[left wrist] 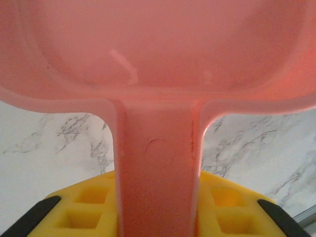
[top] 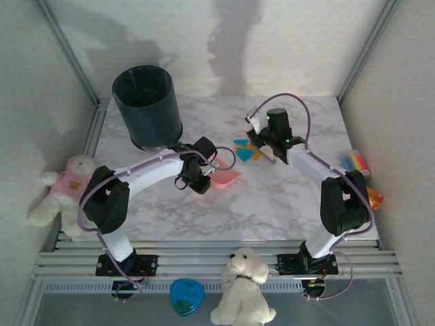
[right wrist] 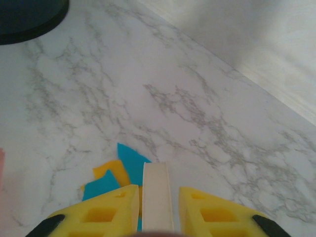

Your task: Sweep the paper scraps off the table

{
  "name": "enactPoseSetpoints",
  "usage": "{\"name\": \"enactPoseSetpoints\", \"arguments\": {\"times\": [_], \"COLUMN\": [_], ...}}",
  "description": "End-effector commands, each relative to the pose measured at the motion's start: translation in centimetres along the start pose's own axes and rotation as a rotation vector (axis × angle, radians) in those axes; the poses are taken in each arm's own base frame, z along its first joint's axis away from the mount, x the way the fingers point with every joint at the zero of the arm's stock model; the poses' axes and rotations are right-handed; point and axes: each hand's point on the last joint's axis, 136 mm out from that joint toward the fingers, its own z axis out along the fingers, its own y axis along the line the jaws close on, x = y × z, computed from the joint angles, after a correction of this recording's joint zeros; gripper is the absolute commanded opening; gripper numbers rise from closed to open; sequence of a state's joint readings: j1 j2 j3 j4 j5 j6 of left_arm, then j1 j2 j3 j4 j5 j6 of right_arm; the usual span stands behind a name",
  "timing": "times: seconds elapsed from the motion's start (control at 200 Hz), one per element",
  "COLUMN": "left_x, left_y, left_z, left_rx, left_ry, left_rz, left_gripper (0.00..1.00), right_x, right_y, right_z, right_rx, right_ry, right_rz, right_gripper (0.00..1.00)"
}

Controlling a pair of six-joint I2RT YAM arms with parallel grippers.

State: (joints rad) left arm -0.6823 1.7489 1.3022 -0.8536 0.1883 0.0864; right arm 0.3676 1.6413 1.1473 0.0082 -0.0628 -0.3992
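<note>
Several orange-yellow and teal paper scraps (top: pixel 245 150) lie bunched on the marble table (top: pixel 272 200), a little behind its middle. My right gripper (top: pixel 268 147) stands just right of them, shut on a cream flat bar (right wrist: pixel 157 192). In the right wrist view the paper scraps (right wrist: pixel 117 170) lie just left of the bar's tip, partly hidden by the left finger (right wrist: pixel 106 212). My left gripper (top: pixel 202 174) is shut on the handle of a pink dustpan (top: pixel 225 177), whose pan (left wrist: pixel 158 49) points toward the scraps from their near left. The handle (left wrist: pixel 157 168) runs between the yellow fingers.
A dark round bin (top: pixel 147 106) stands at the table's back left. A striped multicoloured block (top: pixel 355 162) and an orange toy (top: pixel 376 198) sit at the right edge. A teddy bear (top: pixel 62 192) leans off the left rail, and a white plush dog (top: pixel 242 286) and a blue object (top: pixel 187 296) lie by the arm bases.
</note>
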Motion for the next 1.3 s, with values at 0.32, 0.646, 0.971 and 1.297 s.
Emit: {"name": "enactPoseSetpoints", "arguments": {"times": [0.32,0.646,0.971,1.297], "left_x": [1.1,0.9,0.5,-0.6], "left_y": [-1.0,-0.7,0.1,1.5], "left_z": [0.4,1.5,2.8,3.6], "left_rx": [0.020,0.002,-0.033,-0.061], "left_ry": [0.033,0.057,0.079,0.081], "left_rz": [0.065,0.074,0.062,0.029], "left_gripper": [0.00,0.00,0.00,0.00], "right_x": [-2.0,-2.5,-1.6,0.0], "right_y": [-6.6,-4.4,0.7,4.3], "right_z": [0.4,3.8,4.5,3.0], "right_rx": [0.336,0.172,-0.095,-0.239], "right_ry": [-0.026,-0.036,-0.026,0.008], "right_rz": [0.123,0.122,0.083,0.041], "right_gripper": [0.00,0.00,0.00,0.00]}}
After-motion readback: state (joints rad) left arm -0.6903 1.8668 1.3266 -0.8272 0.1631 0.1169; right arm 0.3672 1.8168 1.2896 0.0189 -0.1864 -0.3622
